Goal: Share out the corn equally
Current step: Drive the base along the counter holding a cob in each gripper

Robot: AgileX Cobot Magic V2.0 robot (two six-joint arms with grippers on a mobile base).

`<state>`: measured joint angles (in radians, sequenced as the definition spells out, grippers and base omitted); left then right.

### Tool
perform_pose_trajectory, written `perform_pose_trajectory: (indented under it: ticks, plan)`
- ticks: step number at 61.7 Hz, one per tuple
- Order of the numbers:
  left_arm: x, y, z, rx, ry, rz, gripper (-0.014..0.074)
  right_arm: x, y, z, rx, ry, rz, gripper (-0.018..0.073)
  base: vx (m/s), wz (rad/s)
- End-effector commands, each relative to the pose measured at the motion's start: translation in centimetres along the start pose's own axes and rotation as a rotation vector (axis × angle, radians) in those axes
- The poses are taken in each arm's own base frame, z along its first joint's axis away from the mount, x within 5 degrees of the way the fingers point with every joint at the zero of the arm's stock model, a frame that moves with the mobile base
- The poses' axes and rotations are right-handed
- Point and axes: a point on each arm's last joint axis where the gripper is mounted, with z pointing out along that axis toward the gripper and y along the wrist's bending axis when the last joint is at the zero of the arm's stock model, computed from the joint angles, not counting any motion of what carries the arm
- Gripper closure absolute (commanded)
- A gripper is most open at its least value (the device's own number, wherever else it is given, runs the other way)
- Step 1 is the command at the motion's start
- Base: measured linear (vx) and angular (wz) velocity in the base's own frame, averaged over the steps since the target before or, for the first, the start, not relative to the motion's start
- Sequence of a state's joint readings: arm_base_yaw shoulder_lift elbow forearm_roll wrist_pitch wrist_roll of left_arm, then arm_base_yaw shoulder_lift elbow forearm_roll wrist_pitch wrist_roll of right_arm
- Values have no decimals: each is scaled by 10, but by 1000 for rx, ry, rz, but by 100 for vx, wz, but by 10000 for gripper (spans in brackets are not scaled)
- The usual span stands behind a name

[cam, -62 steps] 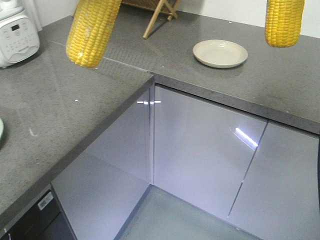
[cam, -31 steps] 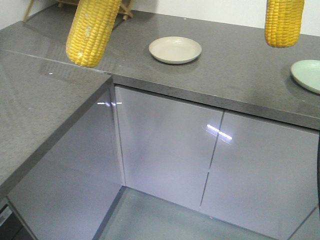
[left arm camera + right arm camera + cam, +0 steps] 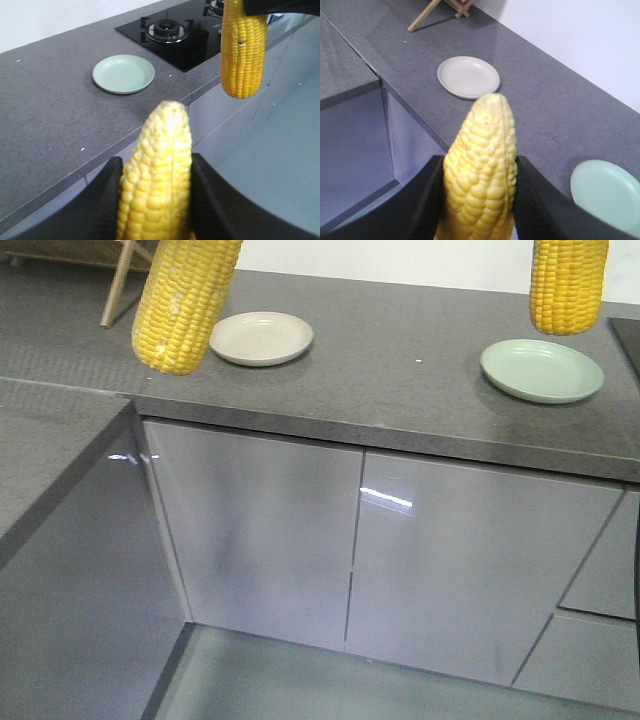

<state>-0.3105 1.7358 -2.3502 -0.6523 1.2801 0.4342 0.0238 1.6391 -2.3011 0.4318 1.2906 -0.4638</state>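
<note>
Left cob (image 3: 185,300), right cob (image 3: 568,285) aloft; green plate (image 3: 542,370) near counter edge (image 3: 380,437).

waxy yellow kernels with a soft sheen, bumpy in neat rows, on the left cob (image 3: 185,300) and the right cob (image 3: 568,285). matt black, plastic-looking and faintly grainy on the fingers (image 3: 102,200) of the left gripper (image 3: 155,167) and on those of the right gripper (image 3: 479,165). speckled grey, stone-like countertop (image 3: 400,390), smooth with a low sheen. high-gloss pale grey cabinet doors (image 3: 260,530), mirror-like with light streaks. smooth satin finish on the cream plate (image 3: 262,338) and the green plate (image 3: 541,370), ceramic or plastic, hard to tell. glossy black glass hob (image 3: 185,47); dark metal burner (image 3: 166,26). bare light wood on the stand legs (image 3: 120,285).
</note>
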Motion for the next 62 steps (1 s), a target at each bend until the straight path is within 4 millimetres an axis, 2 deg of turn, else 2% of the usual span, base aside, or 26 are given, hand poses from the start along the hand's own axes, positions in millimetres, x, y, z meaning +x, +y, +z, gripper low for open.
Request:
perform_pose_trajectory:
  ticks: [1,62]
  plan:
    - [-13,-16,-22,14,-93,20,604,-8,6,-21,11,-63,-16,561,-2,-31]
    - [-13,-16,-22,14,-93,20,604,-8,6,-21,11,-63,-16,561,-2,-22]
